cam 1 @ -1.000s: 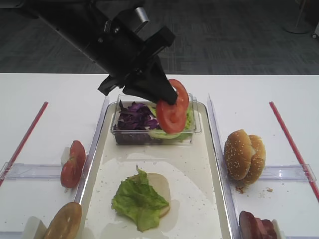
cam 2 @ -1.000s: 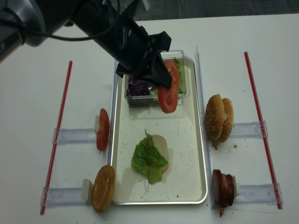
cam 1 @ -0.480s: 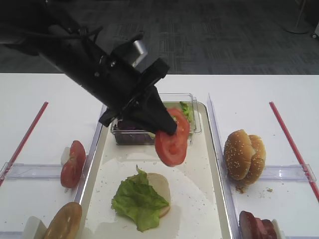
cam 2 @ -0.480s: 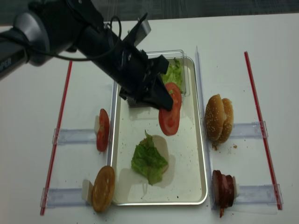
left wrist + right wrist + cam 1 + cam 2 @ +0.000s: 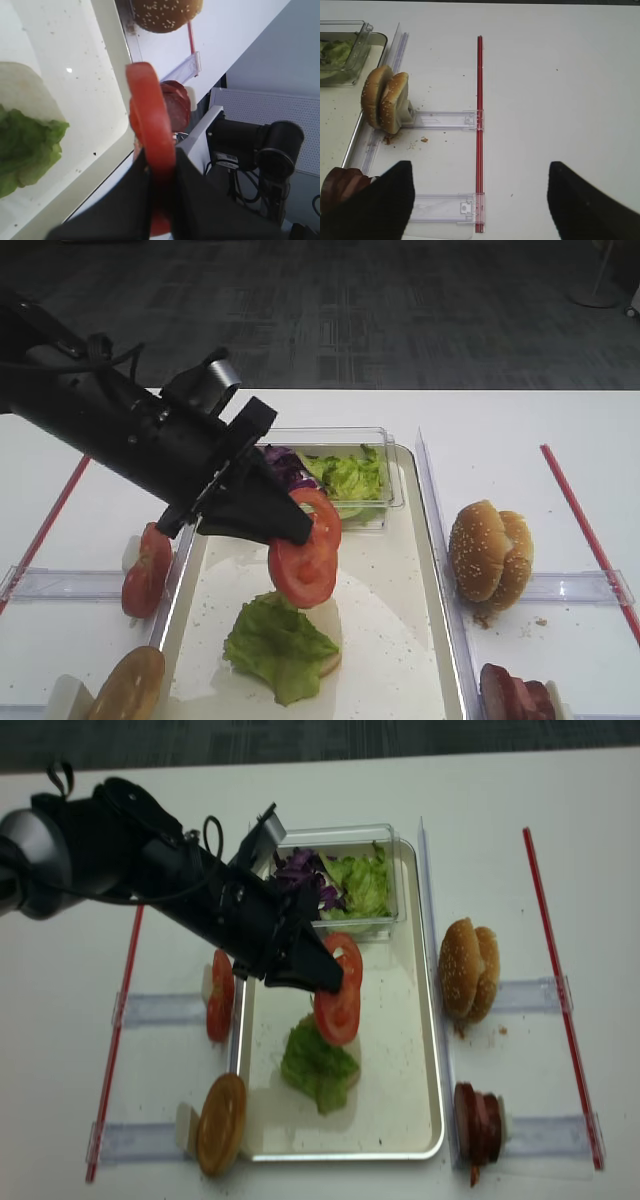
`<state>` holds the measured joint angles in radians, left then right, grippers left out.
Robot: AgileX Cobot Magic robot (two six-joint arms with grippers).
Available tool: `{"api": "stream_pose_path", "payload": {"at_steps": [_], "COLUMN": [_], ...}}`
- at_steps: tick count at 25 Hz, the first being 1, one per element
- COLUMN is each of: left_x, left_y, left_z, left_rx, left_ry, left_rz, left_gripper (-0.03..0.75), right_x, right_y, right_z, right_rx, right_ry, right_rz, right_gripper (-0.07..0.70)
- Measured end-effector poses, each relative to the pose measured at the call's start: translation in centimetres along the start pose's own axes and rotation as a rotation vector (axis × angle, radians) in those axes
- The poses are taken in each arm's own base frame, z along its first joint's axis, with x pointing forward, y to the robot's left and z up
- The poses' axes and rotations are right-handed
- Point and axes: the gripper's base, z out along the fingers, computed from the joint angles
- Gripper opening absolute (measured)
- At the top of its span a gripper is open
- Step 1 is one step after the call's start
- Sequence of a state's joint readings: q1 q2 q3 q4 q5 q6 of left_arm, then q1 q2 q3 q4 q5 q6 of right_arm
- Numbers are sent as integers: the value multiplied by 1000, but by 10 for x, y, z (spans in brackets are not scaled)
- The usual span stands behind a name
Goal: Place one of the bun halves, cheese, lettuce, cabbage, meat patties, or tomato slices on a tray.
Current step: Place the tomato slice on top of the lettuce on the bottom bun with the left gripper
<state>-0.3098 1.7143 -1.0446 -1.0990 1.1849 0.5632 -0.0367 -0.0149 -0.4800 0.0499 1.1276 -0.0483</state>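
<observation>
Presently, two tomato slices (image 5: 304, 558) are pinched between the closed fingers (image 5: 285, 530) of the left gripper (image 5: 296, 533) and held in the air above the tray (image 5: 410, 640), just over the lettuce (image 5: 278, 645) lying on a bun half toward the tray's 6 o'clock end. More tomato slices are stood on the worktop (image 5: 500, 430) at the tray's 9 o'clock side, and the bun halves (image 5: 489, 552) at its 3 o'clock side. The right gripper (image 5: 480, 200) is seen with its fingers spread wide apart, nothing between them.
</observation>
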Motion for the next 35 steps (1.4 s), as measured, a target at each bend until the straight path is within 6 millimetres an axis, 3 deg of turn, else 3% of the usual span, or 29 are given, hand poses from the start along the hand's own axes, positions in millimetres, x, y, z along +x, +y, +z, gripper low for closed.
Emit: {"api": "stream_pose_path", "payload": {"at_steps": [15,35], "left_x": [43,33], "left_y": [24,35], "left_z": [18,-1], "left_rx": [129,154], "left_ry": [-37,-169], "left_rz": [-7,20], "left_gripper": [41,41], "right_x": [0,0], "right_y": [0,0], "right_z": [0,0], "right_rx": [0,0], "right_ry": [0,0], "right_rz": [0,0], "right_gripper": [571,571]}}
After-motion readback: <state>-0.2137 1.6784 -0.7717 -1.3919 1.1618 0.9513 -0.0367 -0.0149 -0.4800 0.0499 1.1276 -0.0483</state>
